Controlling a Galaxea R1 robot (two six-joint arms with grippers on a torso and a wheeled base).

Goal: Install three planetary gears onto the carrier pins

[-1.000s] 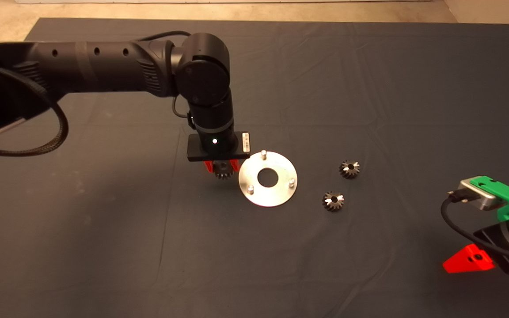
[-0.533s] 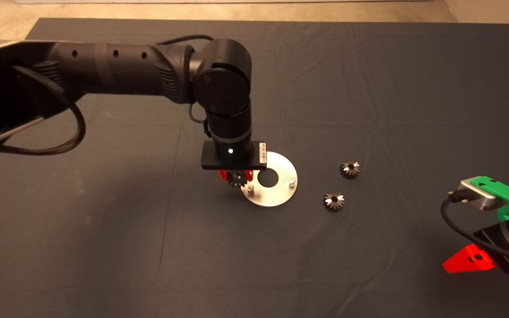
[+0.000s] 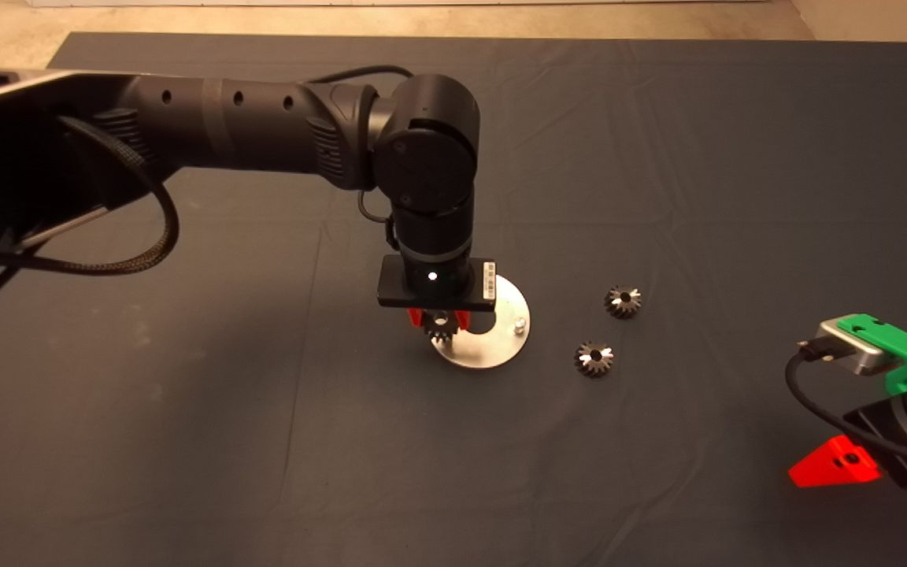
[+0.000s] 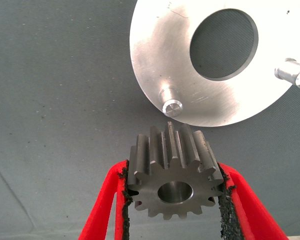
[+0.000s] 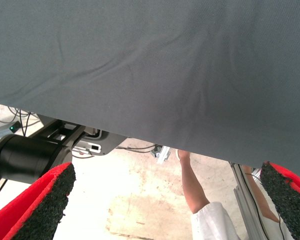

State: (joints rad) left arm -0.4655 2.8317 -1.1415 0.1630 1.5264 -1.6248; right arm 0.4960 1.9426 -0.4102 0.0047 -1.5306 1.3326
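Silver plate; dark-silver gears; red jaws; dark mat.

Left hand: over the near-left rim of the round plate, red fingers closed on a gear
Carrier pin: upright on the plate's right rim; other pins hidden by the arm
Loose gears: far gear and near gear, on the mat right of the plate, apart from each other
Right hand: parked at the tabletop's near-right edge
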